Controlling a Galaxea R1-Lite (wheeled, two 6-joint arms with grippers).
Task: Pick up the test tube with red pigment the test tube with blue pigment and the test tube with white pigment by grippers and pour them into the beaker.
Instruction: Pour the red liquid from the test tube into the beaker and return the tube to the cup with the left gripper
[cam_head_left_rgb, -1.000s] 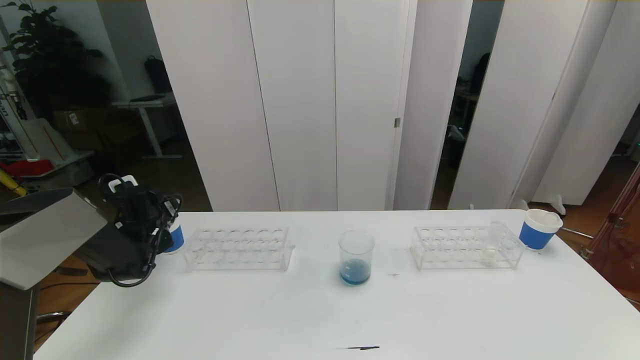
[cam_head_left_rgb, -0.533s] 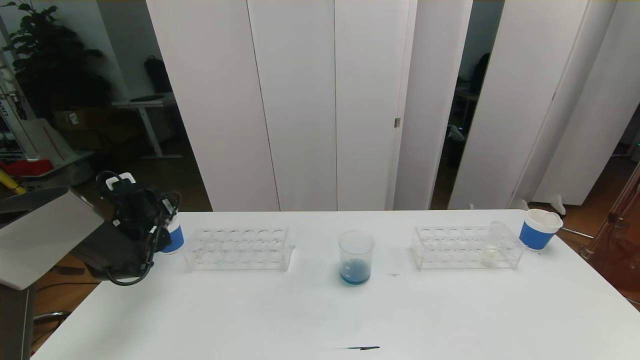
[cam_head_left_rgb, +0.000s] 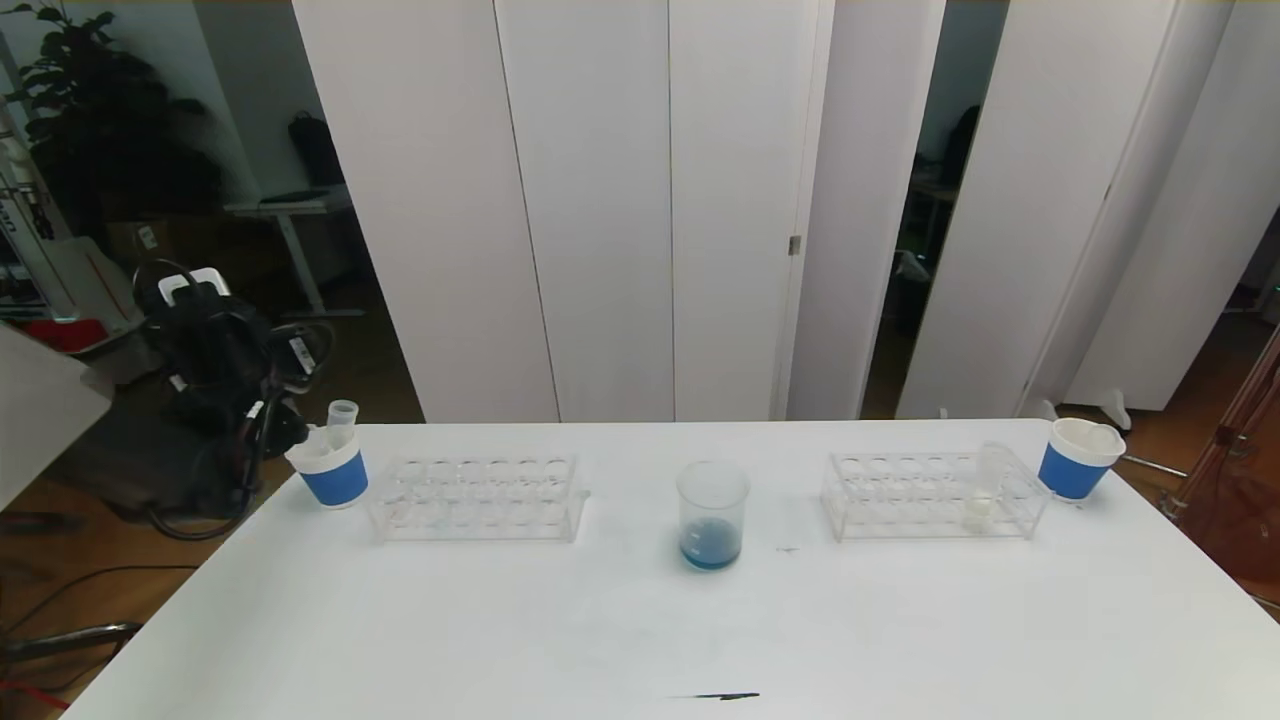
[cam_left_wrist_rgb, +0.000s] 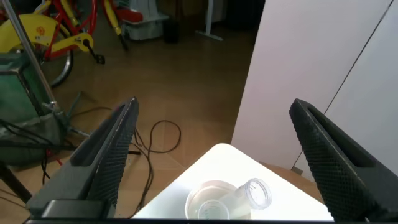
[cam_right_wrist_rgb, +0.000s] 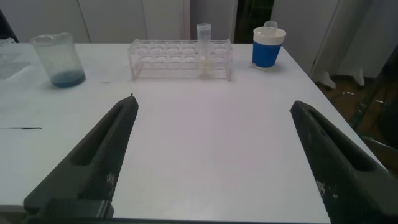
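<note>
The beaker (cam_head_left_rgb: 712, 515) stands mid-table with blue liquid at its bottom, and shows again in the right wrist view (cam_right_wrist_rgb: 59, 59). The test tube with white pigment (cam_head_left_rgb: 985, 492) stands upright in the right clear rack (cam_head_left_rgb: 935, 495), also seen from the right wrist (cam_right_wrist_rgb: 203, 51). No tube with red or blue pigment shows. My left gripper (cam_left_wrist_rgb: 214, 104) is open and empty, hanging above and left of the table's far left corner. Below it is a blue-banded cup (cam_left_wrist_rgb: 214, 202) holding empty tubes (cam_left_wrist_rgb: 256, 193). My right gripper (cam_right_wrist_rgb: 212, 102) is open and empty over bare table.
The left arm (cam_head_left_rgb: 215, 370) is off the table's left edge, to the left of the left cup (cam_head_left_rgb: 330, 472). An empty clear rack (cam_head_left_rgb: 475, 497) lies left of the beaker. Another blue-banded cup (cam_head_left_rgb: 1078, 458) stands at the far right. A thin dark mark (cam_head_left_rgb: 725, 696) lies near the front edge.
The left arm has risen and drawn back to the left, uncovering the left cup and the empty tube sticking out of it. Nothing on the table has moved.
</note>
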